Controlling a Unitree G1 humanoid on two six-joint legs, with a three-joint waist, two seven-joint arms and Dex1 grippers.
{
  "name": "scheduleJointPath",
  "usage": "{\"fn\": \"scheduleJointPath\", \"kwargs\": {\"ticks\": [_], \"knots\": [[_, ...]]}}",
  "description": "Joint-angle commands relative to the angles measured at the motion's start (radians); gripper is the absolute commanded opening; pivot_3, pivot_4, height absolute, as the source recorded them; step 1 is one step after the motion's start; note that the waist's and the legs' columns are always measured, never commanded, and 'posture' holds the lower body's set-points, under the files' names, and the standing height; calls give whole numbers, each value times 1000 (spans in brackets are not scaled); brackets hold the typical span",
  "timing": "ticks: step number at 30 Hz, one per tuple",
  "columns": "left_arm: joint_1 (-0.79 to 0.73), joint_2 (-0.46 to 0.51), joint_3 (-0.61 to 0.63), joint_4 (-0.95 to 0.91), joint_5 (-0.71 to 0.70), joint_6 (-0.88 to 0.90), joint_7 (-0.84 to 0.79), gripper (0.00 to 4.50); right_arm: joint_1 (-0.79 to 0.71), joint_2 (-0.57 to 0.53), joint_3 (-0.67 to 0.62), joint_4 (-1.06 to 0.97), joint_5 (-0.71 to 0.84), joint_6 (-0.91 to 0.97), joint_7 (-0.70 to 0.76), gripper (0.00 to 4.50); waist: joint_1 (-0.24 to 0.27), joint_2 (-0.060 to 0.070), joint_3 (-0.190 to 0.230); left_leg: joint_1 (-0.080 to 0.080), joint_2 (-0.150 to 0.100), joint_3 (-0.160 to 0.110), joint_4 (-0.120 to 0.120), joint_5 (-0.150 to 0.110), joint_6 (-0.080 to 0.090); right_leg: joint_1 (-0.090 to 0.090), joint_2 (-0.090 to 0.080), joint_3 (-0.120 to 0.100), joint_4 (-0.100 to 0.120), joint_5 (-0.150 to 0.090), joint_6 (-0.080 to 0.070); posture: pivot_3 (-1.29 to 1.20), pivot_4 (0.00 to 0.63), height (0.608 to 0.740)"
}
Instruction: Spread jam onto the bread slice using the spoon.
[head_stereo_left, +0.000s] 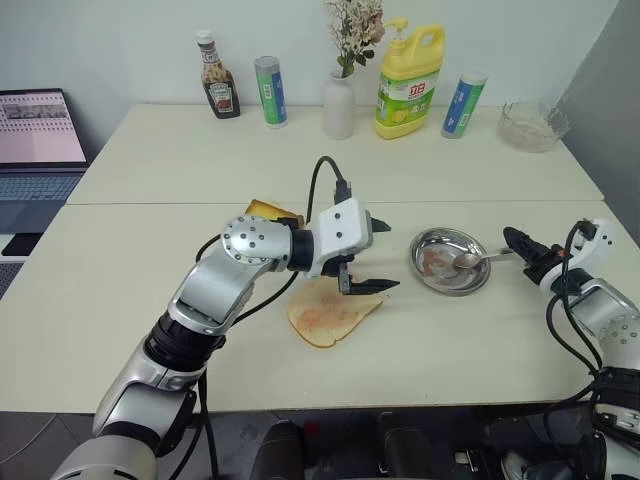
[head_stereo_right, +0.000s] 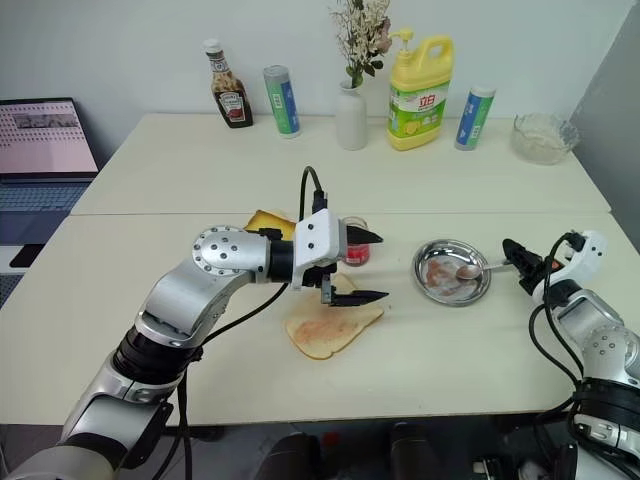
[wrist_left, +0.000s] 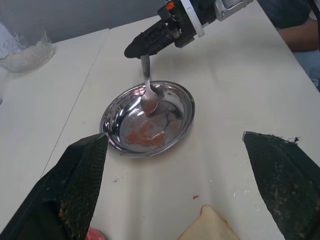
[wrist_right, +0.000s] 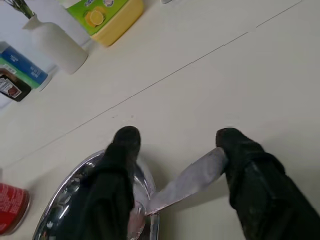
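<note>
Spreading looks finished — my right gripper (wrist_right: 175, 142), fingers parted, rests the spoon (head_stereo_left: 478, 259) in the steel dish (head_stereo_left: 432, 278) near the table's right edge; my left gripper (head_stereo_left: 372, 256) hangs open above the bread slice (head_stereo_left: 325, 318) — next, withdraw cleanly.

bread slice (head_stereo_left: 332, 314): pale tan, pinkish smear
spoon (head_stereo_left: 478, 259): shiny silver
steel dish (head_stereo_left: 450, 261): silver, reddish smears inside
dish soap bottle (head_stereo_left: 409, 82): yellow, green label
vase (head_stereo_left: 339, 105): white
table (head_stereo_left: 150, 300): cream
</note>
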Motion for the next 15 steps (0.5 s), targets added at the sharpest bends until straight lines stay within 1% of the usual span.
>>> {"fn": "scheduleJointPath", "kwargs": {"ticks": [1, 2, 3, 9, 15], "knots": [[-23, -9, 11, -7, 6, -18, 5, 4500, 7, -20, 7, -71, -28, -27, 41, 3977, 0, 0, 0, 0, 0, 0, 0, 0, 0, 0, 0, 0, 0, 0, 0, 0, 150, 740], [-24, -11, 11, -4, 7, -20, 4, 4500, 12, -22, 15, -80, -45, -39, 46, 4346, 1, 0, 0, 0, 0, 0, 0, 0, 0, 0, 0, 0, 0, 0, 0, 0, 150, 740], [-24, -12, 11, -2, 8, -22, 3, 4500, 17, -28, 27, -89, -68, -54, 57, 4472, 1, 0, 0, 0, 0, 0, 0, 0, 0, 0, 0, 0, 0, 0, 0, 0, 150, 740], [-26, -19, 12, 5, 12, -28, 6, 4500, 54, -41, 75, -141, -145, -102, 125, 4472, 3, 0, 0, 0, 0, 0, 0, 0, 0, 0, 0, 0, 0, 0, 0, 0, 150, 740], [-26, -20, 15, 11, 17, -35, 8, 4500, 57, -36, 65, -134, -213, -166, 117, 4472, 4, 0, 0, 0, 0, 0, 0, 0, 0, 0, 0, 0, 0, 0, 0, 0, 150, 740]]}}
